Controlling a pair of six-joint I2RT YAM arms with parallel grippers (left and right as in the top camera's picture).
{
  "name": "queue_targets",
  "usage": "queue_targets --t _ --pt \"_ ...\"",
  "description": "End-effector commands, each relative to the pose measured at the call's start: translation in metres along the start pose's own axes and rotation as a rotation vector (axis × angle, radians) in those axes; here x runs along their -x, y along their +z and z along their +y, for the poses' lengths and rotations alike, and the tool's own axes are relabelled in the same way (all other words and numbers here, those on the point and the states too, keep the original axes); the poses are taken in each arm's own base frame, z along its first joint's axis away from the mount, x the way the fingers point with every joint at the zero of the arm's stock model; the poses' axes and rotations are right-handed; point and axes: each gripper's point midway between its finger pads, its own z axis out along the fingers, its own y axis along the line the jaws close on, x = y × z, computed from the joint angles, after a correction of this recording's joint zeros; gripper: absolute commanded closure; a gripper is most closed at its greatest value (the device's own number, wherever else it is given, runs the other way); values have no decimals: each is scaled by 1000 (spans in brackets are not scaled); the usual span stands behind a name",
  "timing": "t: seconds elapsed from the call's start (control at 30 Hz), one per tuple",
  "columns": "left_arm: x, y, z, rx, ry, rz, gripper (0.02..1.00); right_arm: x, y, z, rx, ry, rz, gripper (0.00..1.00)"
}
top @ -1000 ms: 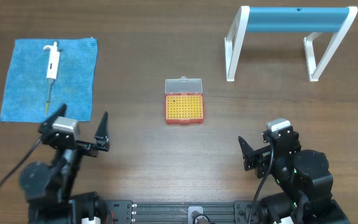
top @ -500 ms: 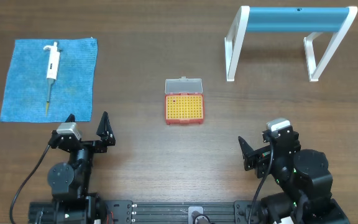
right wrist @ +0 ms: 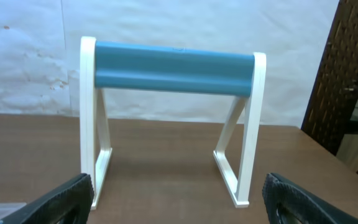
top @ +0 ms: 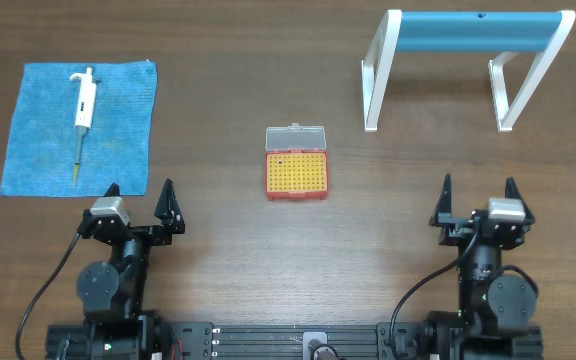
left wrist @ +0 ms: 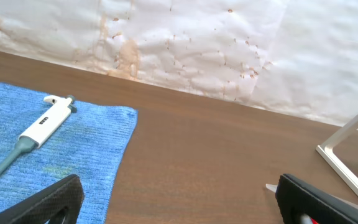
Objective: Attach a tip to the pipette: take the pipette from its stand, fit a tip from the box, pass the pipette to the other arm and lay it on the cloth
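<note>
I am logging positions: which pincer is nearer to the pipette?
Left. The left pincer is open by the near edge of the cloth on which the pipette lies; the right pincer is far off, before the stand.

No legible text, number or sign is showing anywhere. The pipette [left wrist: 42, 123] lying on the blue cloth [left wrist: 98, 146] is carrying a small dark print on its white body, but it is too small to read.
</note>
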Motion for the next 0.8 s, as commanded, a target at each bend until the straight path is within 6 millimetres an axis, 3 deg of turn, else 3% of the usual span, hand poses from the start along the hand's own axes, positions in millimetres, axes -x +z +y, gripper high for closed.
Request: queue_targets --t 0.03,0.1,0.8 --pt "-1 0 2 11 -12 -6 23 -55 5 35 176 -8 67 115" --pt "-1 0 2 11 -12 -6 20 -70 7 35 169 -11 94 115" --pt "-1 0 2 11 -12 -6 20 -70 7 37 180 -30 90 115"
